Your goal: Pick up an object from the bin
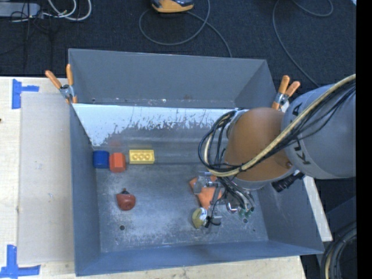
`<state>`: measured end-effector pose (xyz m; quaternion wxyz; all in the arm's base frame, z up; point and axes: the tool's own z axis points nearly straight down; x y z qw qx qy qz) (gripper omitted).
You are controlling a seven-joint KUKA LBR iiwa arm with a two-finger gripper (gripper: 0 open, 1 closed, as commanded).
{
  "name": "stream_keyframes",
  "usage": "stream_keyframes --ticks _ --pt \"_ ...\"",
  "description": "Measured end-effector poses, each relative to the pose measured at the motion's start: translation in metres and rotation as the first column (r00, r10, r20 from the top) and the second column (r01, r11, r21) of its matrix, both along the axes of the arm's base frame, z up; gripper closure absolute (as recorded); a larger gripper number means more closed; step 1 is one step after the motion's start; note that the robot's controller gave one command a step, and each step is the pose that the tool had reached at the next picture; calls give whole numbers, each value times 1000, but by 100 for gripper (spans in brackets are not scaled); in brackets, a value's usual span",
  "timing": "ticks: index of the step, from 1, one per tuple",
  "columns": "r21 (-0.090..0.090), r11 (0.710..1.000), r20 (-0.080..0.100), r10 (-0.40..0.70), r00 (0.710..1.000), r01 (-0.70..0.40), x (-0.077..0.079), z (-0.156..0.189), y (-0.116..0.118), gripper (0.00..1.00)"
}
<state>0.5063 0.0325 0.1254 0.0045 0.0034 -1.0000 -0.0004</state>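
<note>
1. Gripper lowered at five o'clock of bin, just beside yellow-green ball; apart or together, could not tell.
2. Orange piece at ball's twelve o'clock.

A single camera is looking down from above on a grey metal bin. It is leaning slightly from the near side, so the far wall is showing its inner face broadly while the near wall is lying foreshortened along the bottom of the frame. The lens is sitting close enough for the bin to be taking up most of the picture, with its left, far and near rims in view. A band of dark floor is running along the far edge. The grey robot arm, with its orange wrist cover, is reaching in from the right. It is looming large before the lens and covering much of the bin's right wall.
</note>
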Motion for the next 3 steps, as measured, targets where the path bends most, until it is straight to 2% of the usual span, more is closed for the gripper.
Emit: stream_keyframes --ticks 1,2,3 --pt "-1 988 6 155 988 -155 29 -28 -37 0" --pt "1 999 1 36 999 -36 42 -55 -30 100" --pt "2 999 1 35 999 -35 42 -55 -30 100"
